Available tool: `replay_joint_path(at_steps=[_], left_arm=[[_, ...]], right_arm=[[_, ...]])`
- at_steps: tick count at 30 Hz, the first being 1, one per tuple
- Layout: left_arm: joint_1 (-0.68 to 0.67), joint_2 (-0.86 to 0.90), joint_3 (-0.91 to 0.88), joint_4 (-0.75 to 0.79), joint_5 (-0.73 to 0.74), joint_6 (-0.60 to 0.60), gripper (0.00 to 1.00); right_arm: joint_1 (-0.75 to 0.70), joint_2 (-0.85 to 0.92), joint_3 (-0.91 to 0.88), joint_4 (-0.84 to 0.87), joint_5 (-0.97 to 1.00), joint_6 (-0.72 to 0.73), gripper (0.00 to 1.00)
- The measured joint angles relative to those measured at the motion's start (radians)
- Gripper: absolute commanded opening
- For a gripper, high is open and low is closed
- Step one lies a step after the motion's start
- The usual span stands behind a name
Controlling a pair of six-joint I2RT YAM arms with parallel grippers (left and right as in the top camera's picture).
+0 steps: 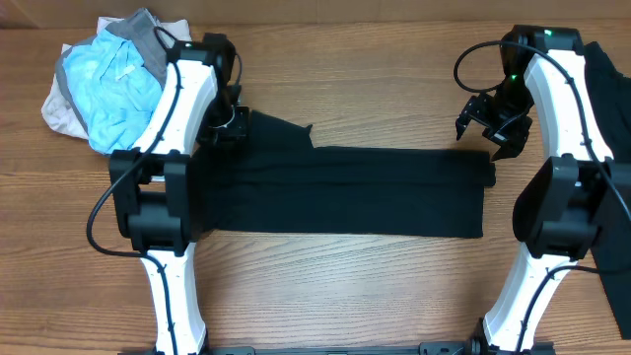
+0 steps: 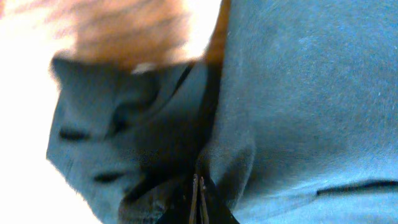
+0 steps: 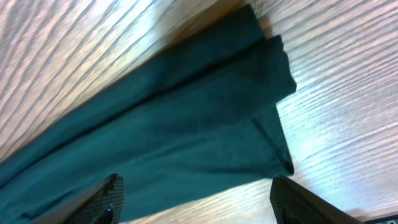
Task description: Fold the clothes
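Note:
The plain black garment (image 1: 345, 192) lies folded into a long strip across the middle of the table. It also fills the left wrist view (image 2: 298, 93) and shows in the right wrist view (image 3: 186, 130). My left gripper (image 1: 233, 124) is at the strip's far left corner. Its jaws (image 2: 198, 196) are shut, with black fabric bunched around the tips. My right gripper (image 1: 489, 130) hovers just above the strip's right end. Its fingers (image 3: 193, 190) are open and empty, with the cloth's end and bare wood between them.
A light-blue, grey and beige bundle (image 1: 108, 84) lies at the far left corner, behind my left arm. Another black garment (image 1: 619, 108) lies along the right edge of the table. The wooden tabletop (image 1: 345, 296) shows in front of the strip.

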State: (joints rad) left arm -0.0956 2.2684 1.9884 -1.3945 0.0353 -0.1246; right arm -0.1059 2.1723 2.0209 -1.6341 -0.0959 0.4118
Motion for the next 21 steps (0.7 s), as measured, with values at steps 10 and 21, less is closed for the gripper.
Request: replay_joint_path(at_steps=[10,21], left_arm=[[0.006,-0.056,0.0,-0.183,-0.036,-0.016,0.04],[0.006,-0.056,-0.087,-0.288,-0.094,-0.026,0.72]], right_arm=[[0.002,-0.135,0.0,-0.057,-0.043,0.002,0.8],[0.11,-0.224,0.0,-0.061,-0.047,0.003,0.83]])
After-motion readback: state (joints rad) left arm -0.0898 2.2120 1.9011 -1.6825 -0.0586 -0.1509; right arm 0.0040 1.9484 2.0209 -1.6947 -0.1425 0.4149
